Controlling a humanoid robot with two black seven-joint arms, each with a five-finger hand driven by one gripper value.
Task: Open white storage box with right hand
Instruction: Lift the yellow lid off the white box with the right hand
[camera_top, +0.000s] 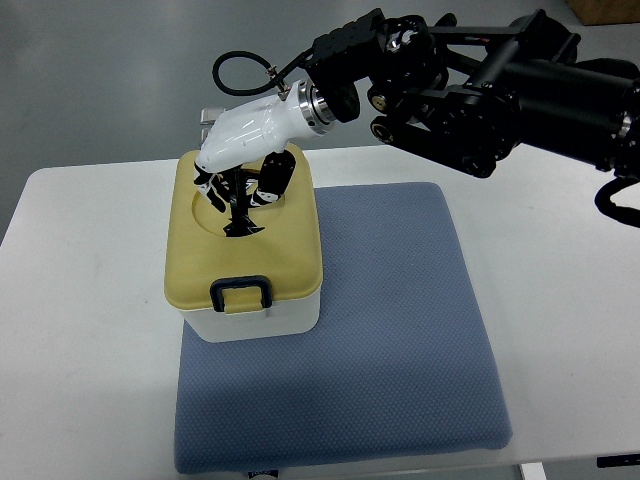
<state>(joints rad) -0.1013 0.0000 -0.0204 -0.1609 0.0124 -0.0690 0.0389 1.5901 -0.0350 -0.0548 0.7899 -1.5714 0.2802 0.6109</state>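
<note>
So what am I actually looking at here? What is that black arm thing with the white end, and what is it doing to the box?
This is one picture, taken by a camera on the robot that looks steeply down at its work. The black jointed arm coming in from the right is the robot's right arm, and the white-shelled part at its end is its right hand, with the dark fingers of a two-jawed gripper. The left arm is not in the picture.

On the white table lies a blue-grey fabric mat. On the mat's left part stands a white plastic storage box with a pale yellow lid and a dark latch at its front edge.

The hand reaches down onto the lid, its fingers in the round dip on top. Whether they actually grip anything there is hard to tell. The lid looks closed.
</note>
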